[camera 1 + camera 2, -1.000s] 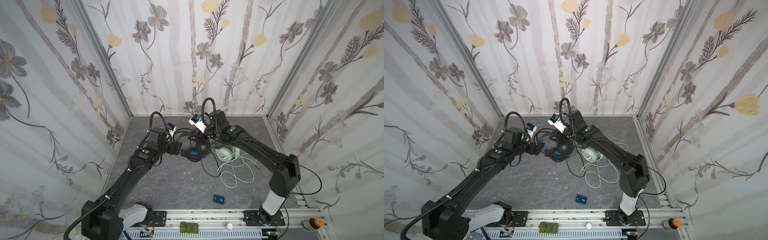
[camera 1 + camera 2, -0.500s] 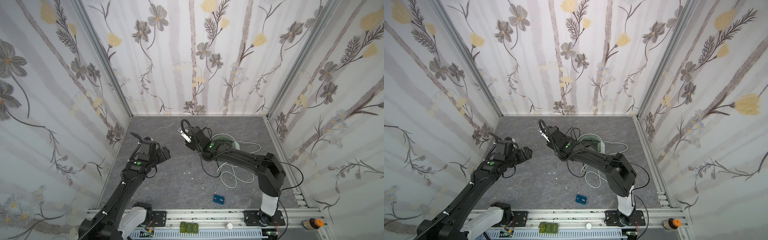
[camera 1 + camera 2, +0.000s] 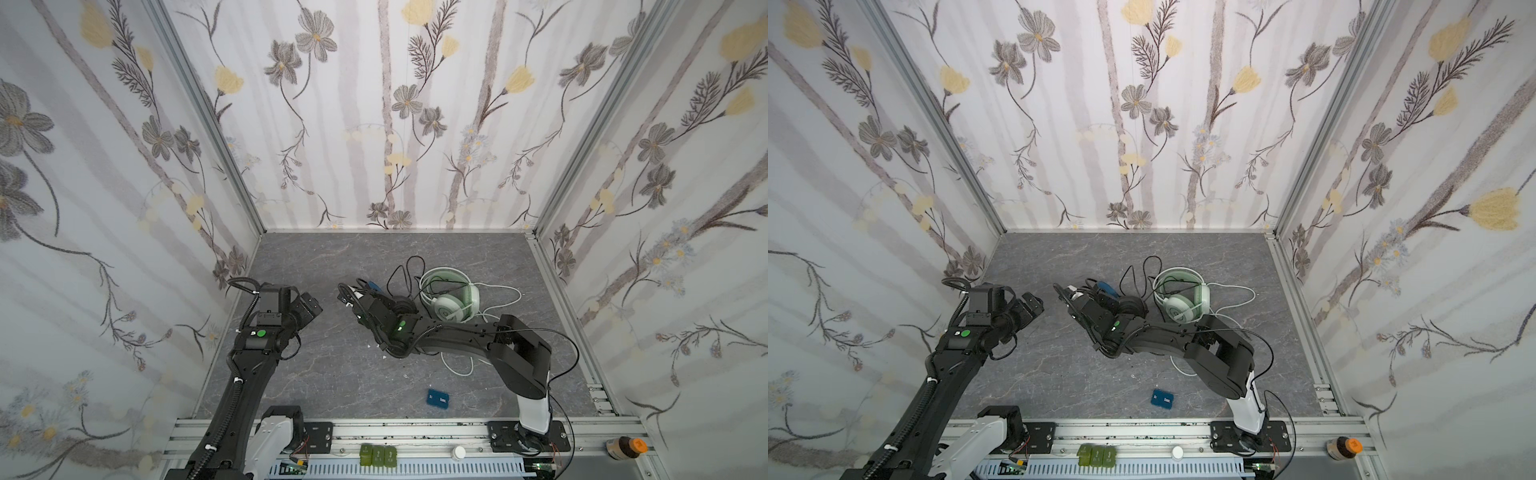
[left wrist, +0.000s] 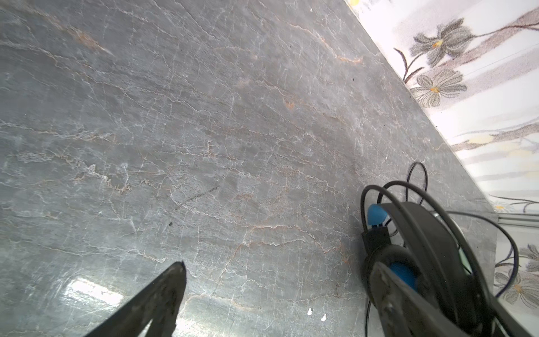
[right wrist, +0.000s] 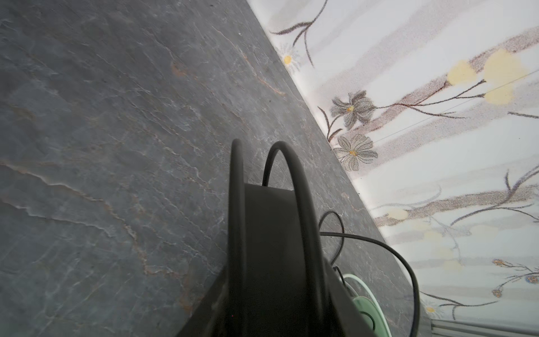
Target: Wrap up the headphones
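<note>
Lowered since a second ago: black headphones (image 3: 400, 306), then held up between both arms, now down on the grey table (image 3: 332, 257) near its middle. Black cable (image 5: 305, 204) looped on the table behind the headset; blue inner padding (image 4: 404, 275) visible in the left wrist view. Held at the headband by the right gripper (image 3: 372, 294), jaws partly closed around it. Also drawn back to the left: left gripper (image 3: 312, 308), jaws spread wide, empty, well apart from the headset.

Just right of the black pair: mint-green headphones (image 3: 451, 300), lying flat, with a strand of black cable crossing the pale headband. Pale cable (image 3: 505, 291) strewn loose to the right and running under the right arm. Any brand on either headset too small to make out.

Nearer the front rail, lying alone: small blue box (image 3: 438, 399), white lettering on top too small to read. On the rail itself: three green blocks (image 3: 377, 455) and a white cap (image 3: 458, 452).
</note>
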`<state>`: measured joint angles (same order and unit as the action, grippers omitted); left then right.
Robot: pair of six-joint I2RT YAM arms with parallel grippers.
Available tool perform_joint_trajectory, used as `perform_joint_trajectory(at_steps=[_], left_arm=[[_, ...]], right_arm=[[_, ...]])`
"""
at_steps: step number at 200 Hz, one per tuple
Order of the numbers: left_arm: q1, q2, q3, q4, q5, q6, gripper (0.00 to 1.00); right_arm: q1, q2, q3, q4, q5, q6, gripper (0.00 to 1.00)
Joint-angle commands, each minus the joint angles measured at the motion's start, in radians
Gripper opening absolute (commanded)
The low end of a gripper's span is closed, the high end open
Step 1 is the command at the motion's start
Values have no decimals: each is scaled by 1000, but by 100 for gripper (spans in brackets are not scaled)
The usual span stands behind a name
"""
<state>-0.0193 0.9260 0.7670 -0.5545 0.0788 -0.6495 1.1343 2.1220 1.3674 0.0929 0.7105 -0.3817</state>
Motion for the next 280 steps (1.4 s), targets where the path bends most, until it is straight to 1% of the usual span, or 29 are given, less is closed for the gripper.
perform_joint_trajectory(at_steps=[1, 17, 30, 49, 65, 84, 89, 92, 109, 129, 143, 167, 179, 192, 203, 215, 227, 235, 239, 260, 280], left_arm=[[19, 7, 14, 2, 16, 31, 100], [27, 14, 18, 9, 22, 40, 100], [29, 22, 26, 8, 24, 50, 100], [30, 42, 36, 5, 32, 67, 100], [31, 63, 46, 1, 38, 82, 100], [30, 98, 76, -24, 41, 109, 100], [30, 111, 86, -35, 44, 118, 100], [30, 120, 95, -45, 45, 126, 100], [30, 168, 128, -76, 61, 156, 100], [30, 203, 145, -88, 96, 167, 100], [26, 223, 155, -111, 122, 169, 100], [-10, 260, 149, -157, 133, 175, 100], [-42, 279, 140, -173, 117, 172, 100], [-92, 305, 132, -191, 72, 160, 100], [-128, 329, 132, -197, 65, 149, 100], [-163, 371, 132, -191, 63, 141, 100], [-186, 411, 140, -205, 38, 138, 100], [-196, 440, 148, -217, 15, 136, 100], [-201, 452, 149, -217, 11, 136, 100], [-213, 512, 156, -183, 22, 132, 100], [-236, 593, 196, -171, -2, 137, 100]], right_arm=[[24, 13, -28, 38, 26, 60, 44], [54, 15, -66, 52, 19, 77, 52], [78, 8, -92, 65, 12, 87, 62], [98, -19, -100, 64, -20, 106, 73], [106, -51, -109, 66, -84, 117, 81], [113, -109, -122, 57, -160, 137, 89], [114, -128, -129, 54, -193, 144, 97], [114, -140, -133, 52, -218, 147, 99], [120, -207, -138, 14, -339, 160, 100], [139, -284, -142, -23, -451, 163, 100], [139, -333, -125, -68, -530, 196, 100], [88, -415, -100, -142, -652, 269, 100], [47, -439, -78, -204, -661, 283, 100], [-13, -461, -51, -274, -655, 299, 100], [-67, -474, -22, -328, -665, 309, 100], [-118, -493, -5, -364, -686, 308, 100], [-160, -516, 0, -384, -707, 299, 100], [-180, -518, -3, -395, -716, 286, 100], [-187, -550, -4, -398, -717, 277, 100], [-212, -593, -29, -418, -714, 233, 100], [-243, -660, -103, -382, -741, 242, 100]])
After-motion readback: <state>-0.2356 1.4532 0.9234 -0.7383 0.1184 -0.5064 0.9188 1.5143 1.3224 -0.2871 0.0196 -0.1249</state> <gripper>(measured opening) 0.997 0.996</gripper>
